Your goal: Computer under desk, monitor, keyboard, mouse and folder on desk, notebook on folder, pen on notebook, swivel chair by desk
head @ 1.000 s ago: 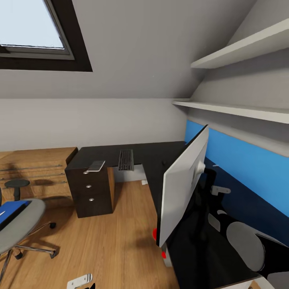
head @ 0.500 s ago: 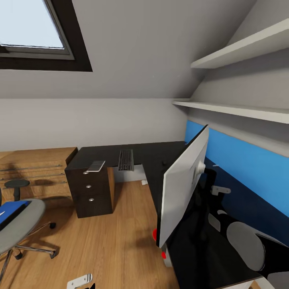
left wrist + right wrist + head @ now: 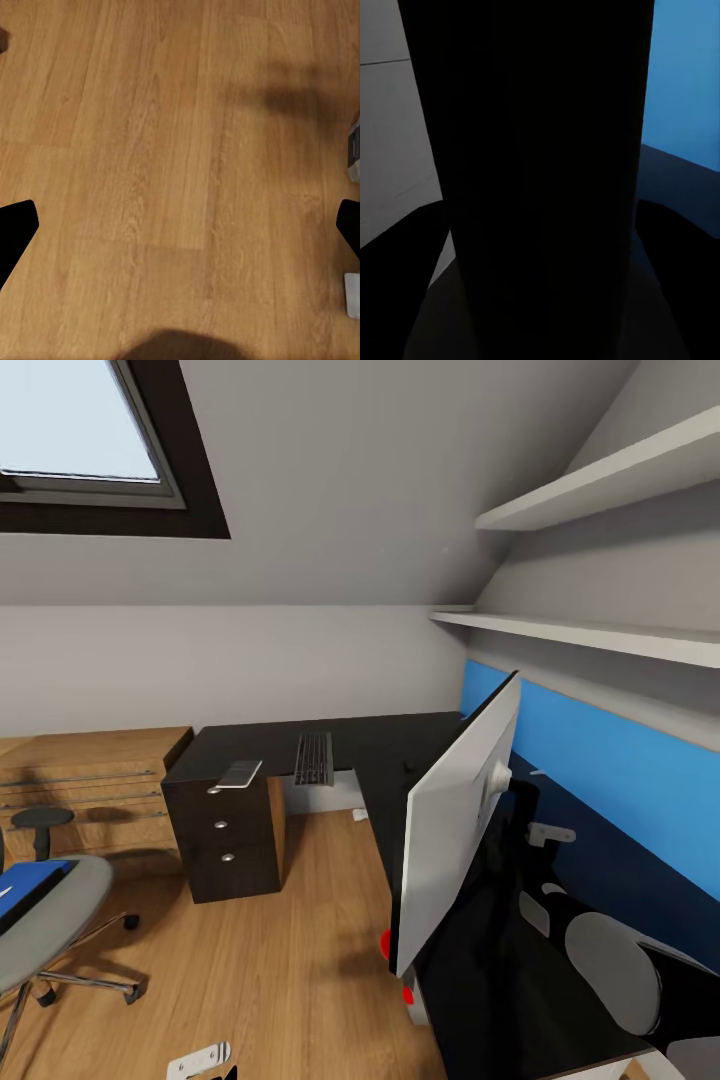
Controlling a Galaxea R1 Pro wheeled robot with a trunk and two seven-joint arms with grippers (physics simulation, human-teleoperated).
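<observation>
The left claw (image 3: 180,225) is hanging low with its two black fingertips (image 3: 16,225) spread wide apart. The right arm (image 3: 610,960) is reaching forward, its claw's state hidden.

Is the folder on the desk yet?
No, the blue folder lies on the seat of the swivel chair in the head view, away from the desk.

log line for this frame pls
monitor: on desk, pale back to head camera | keyboard: on desk | folder: on swivel chair | left gripper: open over floor
</observation>
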